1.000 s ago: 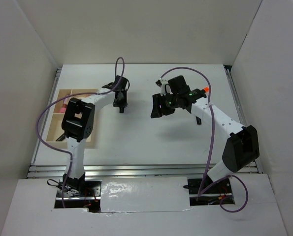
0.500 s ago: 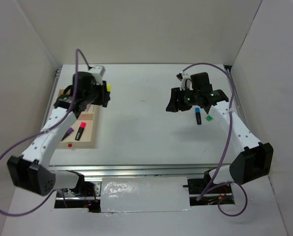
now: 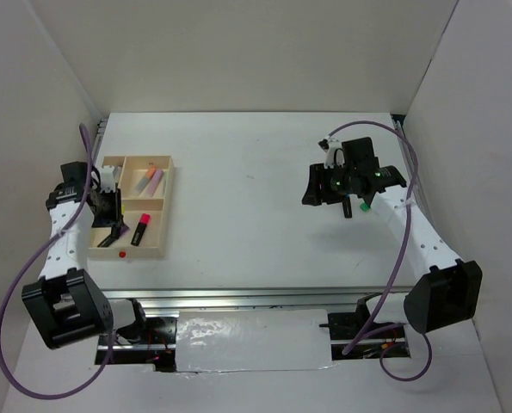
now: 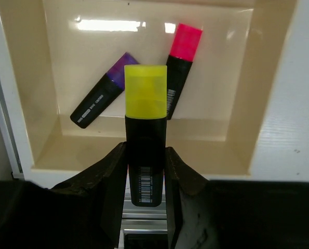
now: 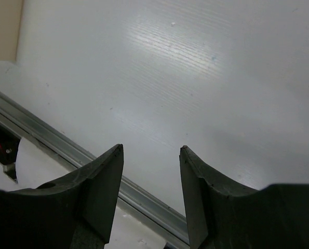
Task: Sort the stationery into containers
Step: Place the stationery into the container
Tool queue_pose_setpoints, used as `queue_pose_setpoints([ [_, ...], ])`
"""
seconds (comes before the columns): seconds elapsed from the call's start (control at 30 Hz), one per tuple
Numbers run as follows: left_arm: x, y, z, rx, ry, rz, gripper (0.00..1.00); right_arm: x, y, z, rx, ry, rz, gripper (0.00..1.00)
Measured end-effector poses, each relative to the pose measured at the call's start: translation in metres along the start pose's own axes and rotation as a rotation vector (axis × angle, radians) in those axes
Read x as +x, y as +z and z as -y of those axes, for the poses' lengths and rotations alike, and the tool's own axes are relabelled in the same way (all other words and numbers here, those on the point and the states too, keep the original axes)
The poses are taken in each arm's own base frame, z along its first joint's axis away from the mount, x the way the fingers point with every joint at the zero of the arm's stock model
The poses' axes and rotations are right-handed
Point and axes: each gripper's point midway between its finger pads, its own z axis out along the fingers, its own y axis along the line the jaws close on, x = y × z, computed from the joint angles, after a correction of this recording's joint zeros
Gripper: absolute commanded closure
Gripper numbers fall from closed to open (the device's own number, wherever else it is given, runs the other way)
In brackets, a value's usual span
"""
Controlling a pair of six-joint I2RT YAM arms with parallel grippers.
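Note:
The tan wooden tray (image 3: 155,255) lies at the left of the table, with a red dot (image 3: 122,255) on its near rim. My left gripper (image 3: 107,215) hangs over its near-left compartment (image 4: 55,145), shut on a black marker with a yellow cap (image 4: 145,93). A purple-capped marker (image 4: 103,97) and a pink-capped marker (image 4: 180,67) lie in that compartment; the pink-capped one also shows from above (image 3: 140,229). Two pastel markers (image 3: 151,181) lie in a far compartment. My right gripper (image 5: 150,148) is open and empty above the bare table at the right (image 3: 323,185).
A green marker cap (image 3: 365,206) peeks out beside the right arm, with a dark marker body (image 3: 348,210) next to it. An aluminium rail (image 5: 66,150) runs along the table's near edge. White walls enclose the table on three sides.
My left arm has swung left and back with the yellow-capped marker, from the tray's right side to over its near-left compartment. My right gripper has shifted slightly right.

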Motion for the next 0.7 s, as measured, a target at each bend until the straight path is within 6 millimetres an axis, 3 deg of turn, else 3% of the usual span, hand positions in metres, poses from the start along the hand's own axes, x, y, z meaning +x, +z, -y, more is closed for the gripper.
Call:
queue_pose_setpoints([
  [0.4,0.011,0.059,-0.051,-0.018,-0.065,-0.142,0.99,0.007,-0.002,0.026,0.065,0.059,-0.006,0.47],
  [0.47,0.009,0.066,-0.058,-0.023,-0.077,-0.153,0.83,0.007,-0.002,0.032,0.085,0.068,-0.004,0.48],
  [0.53,0.008,0.069,-0.064,-0.026,-0.090,-0.157,0.75,0.008,-0.001,0.041,0.118,0.074,-0.010,0.49],
  [0.57,0.008,0.069,-0.067,-0.027,-0.096,-0.156,0.62,0.009,0.001,0.046,0.139,0.078,-0.017,0.50],
  [0.67,0.009,0.068,-0.071,-0.022,-0.093,-0.151,0.44,0.015,0.010,0.064,0.208,0.090,-0.052,0.52],
  [0.7,0.009,0.068,-0.072,-0.019,-0.091,-0.149,0.42,0.017,0.013,0.071,0.235,0.095,-0.067,0.52],
])
